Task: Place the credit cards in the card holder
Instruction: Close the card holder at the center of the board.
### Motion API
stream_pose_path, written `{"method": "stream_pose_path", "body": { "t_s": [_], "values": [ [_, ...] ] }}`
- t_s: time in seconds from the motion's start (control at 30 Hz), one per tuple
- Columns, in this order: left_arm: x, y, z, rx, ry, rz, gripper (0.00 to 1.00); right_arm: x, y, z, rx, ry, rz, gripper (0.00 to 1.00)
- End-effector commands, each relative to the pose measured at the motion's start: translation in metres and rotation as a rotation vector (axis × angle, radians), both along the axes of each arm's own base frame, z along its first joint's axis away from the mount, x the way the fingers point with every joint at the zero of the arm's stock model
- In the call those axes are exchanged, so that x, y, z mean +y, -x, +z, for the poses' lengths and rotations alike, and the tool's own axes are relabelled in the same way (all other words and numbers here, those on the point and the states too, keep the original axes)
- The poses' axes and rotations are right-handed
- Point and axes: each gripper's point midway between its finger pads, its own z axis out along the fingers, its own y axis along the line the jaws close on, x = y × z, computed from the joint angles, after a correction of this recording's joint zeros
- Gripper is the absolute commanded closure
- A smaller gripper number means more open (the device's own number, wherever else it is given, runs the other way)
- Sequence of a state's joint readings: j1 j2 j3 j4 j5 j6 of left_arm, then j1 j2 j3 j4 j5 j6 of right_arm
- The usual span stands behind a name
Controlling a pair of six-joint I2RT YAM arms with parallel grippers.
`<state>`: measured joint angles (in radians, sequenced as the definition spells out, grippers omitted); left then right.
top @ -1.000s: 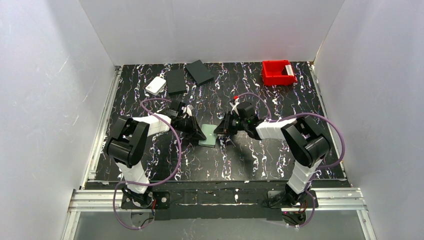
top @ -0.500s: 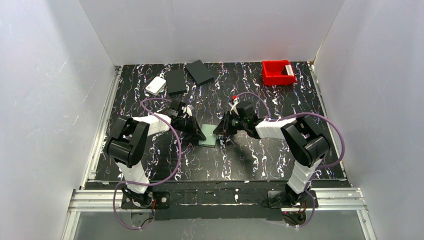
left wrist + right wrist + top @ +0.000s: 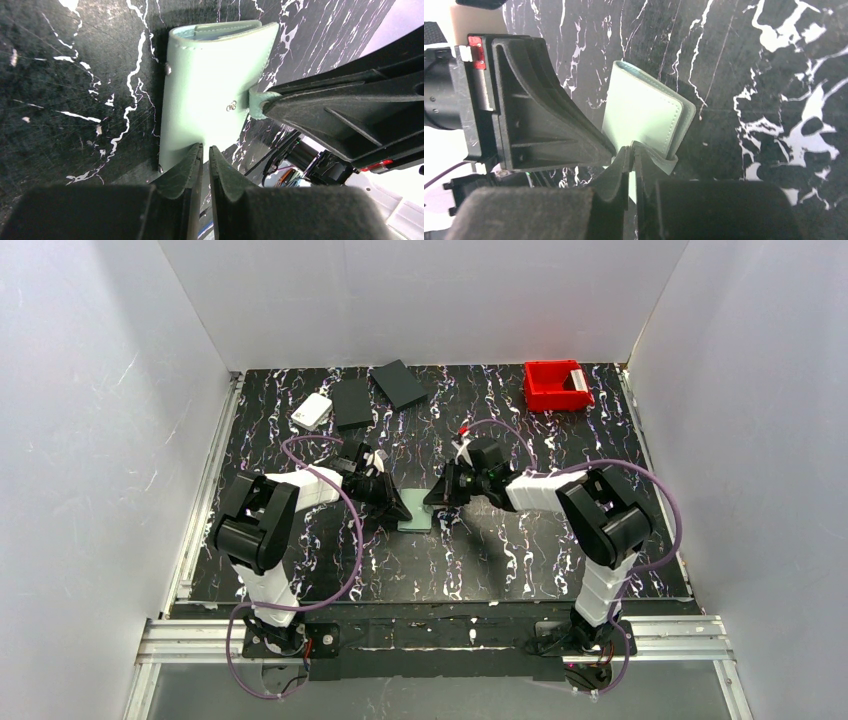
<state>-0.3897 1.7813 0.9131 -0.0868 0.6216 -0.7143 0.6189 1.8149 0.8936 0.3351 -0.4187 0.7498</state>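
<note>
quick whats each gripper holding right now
left gripper: closed, tips at the card holder edge, grip unclear
right gripper: closed on the card holder's tab

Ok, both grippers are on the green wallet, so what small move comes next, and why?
Probably the right gripper should peel the snap tab away to open the card holder. It lies folded shut, the right gripper is closed on its tab, and the left gripper presses on top near another edge, seemingly steadying it.
</note>
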Motion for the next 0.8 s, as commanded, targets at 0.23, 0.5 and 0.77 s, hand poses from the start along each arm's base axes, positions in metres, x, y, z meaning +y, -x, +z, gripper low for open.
{"method": "stream_pose_path", "body": {
  "t_s": [0.23,0.5,0.77],
  "values": [
    [0.004,0.012,-0.009,0.054,-0.031,-0.017,0.91,0.010,-0.005,-0.015,-0.093,0.203,0.071,0.99],
    [0.004,0.011,-0.009,0.054,-0.028,-0.017,0.92,0.002,0.001,-0.028,-0.117,0.380,0.117,0.98],
    [0.004,0.012,-0.009,0.056,-0.027,-0.020,0.92,-0.009,-0.002,-0.032,-0.189,0.538,0.133,0.98]
  ]
}}
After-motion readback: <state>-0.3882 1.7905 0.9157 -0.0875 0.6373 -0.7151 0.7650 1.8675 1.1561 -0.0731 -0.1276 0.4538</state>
